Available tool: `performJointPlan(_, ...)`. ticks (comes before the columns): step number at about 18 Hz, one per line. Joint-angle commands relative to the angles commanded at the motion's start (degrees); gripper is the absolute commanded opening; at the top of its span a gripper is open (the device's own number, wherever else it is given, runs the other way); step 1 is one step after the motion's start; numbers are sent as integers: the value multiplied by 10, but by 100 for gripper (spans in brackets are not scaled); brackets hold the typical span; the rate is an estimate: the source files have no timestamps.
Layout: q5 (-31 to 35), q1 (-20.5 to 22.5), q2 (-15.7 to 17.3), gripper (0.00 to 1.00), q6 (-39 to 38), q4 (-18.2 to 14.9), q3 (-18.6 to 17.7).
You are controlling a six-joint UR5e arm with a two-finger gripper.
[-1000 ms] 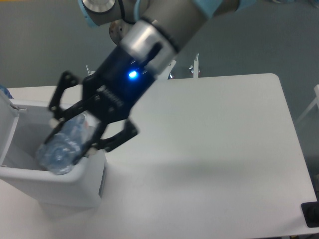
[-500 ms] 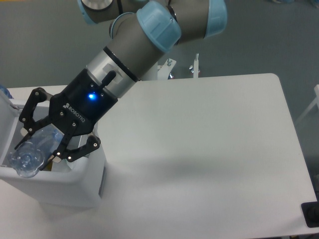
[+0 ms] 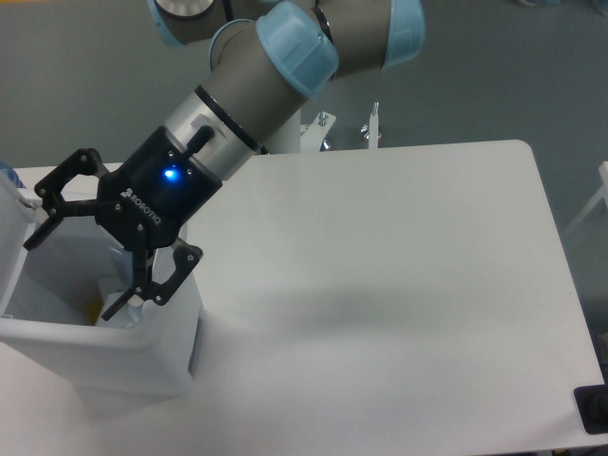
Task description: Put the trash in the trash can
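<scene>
The trash can (image 3: 104, 366) is a white boxy bin at the table's left front corner, with its lid (image 3: 13, 249) standing open on the left side. My gripper (image 3: 76, 274) hangs tilted over the bin's opening, open, with nothing between its black fingers (image 3: 152, 285). The bottle shows only partly, inside the bin behind the gripper. Inside the bin I also see a pale shape and a small yellow spot (image 3: 95, 311) under the gripper, too unclear to name.
The white table (image 3: 399, 285) stretches to the right of the bin. Small metal posts (image 3: 374, 123) stand just behind its back edge. A black object (image 3: 593, 410) sits at the front right corner. A bluish item (image 3: 8, 175) peeks in at the far left.
The gripper held the clear bottle over the bin and moved left with it. Now its fingers have spread open and the bottle is gone from them.
</scene>
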Motion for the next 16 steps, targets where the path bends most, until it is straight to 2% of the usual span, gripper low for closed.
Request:
performJointPlan(2, 13, 32, 0, 100, 34, 0, 1)
performJointPlan(4, 59, 50, -3, 100, 95, -2, 2)
performJointPlan(5, 105, 54, -7, 100, 119, -4, 2)
performJointPlan(8, 294, 59, -19, 100, 162, -7, -3)
performJointPlan(10, 385, 62, -33, 100, 177, -11, -10)
performJointPlan(12, 423, 98, -52, 100, 202, -11, -22)
performJointPlan(14, 442, 111, -61, 100, 240, -16, -27)
performJointPlan(16, 474, 133, -67, 100, 279, -38, -25)
